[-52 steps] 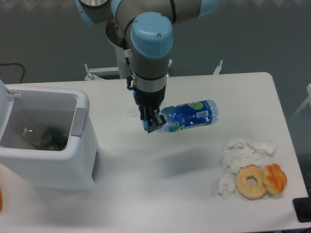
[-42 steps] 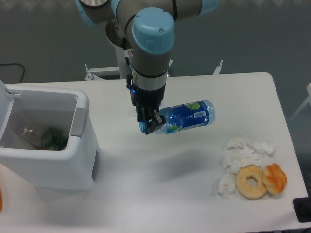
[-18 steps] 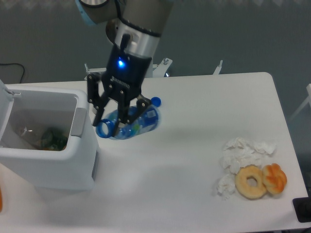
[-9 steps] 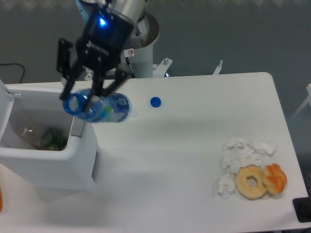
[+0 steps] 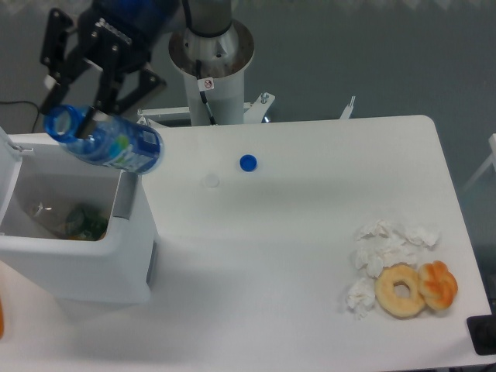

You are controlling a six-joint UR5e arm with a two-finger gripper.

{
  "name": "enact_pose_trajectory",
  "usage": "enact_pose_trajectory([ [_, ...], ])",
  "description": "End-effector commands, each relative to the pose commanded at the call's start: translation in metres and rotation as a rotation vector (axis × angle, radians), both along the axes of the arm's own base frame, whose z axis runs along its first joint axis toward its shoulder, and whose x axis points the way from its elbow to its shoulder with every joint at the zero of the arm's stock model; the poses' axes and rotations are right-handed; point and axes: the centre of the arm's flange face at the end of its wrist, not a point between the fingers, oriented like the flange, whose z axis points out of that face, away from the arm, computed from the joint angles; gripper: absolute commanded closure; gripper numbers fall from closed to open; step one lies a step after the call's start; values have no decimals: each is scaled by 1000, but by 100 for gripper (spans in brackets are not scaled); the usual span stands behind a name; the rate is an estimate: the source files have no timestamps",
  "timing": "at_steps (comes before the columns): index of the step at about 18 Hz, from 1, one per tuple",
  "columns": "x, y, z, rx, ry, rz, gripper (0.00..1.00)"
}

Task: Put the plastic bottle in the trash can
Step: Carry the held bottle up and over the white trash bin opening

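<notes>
One white table (image 5: 310,256) fills most of the view, with the boxy white trash can (image 5: 93,271) at its left edge, lid swung open and cut off by the frame, green and other scraps dimly visible inside. Above the can's far rim the gripper (image 5: 77,116) pinches the neck of the plastic bottle (image 5: 116,146), clear with a blue label and green marks, held tilted in the air. Far smaller, a blue cap (image 5: 247,162) lies on the table behind, well apart from crumpled tissues (image 5: 384,248) beside two doughnuts (image 5: 416,288).

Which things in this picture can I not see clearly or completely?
- Gripper: blurred by motion, upper part cut by the top edge.
- Trash can: left side cut off; its contents are dim.
- Dark object: cut at the right edge, unidentifiable.
- Plastic bottle: label marks unreadable.
</notes>
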Motion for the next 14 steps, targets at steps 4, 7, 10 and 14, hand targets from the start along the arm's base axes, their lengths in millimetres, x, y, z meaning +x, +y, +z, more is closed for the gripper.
enact_pose_trajectory([
  [4, 1, 12, -10, 22, -64, -61, 96],
  [7, 10, 26, -22, 10, -85, -97, 96],
  [10, 10, 34, -31, 10, -115, -121, 96],
  [14, 9, 37, -40, 3, -134, -130, 95],
])
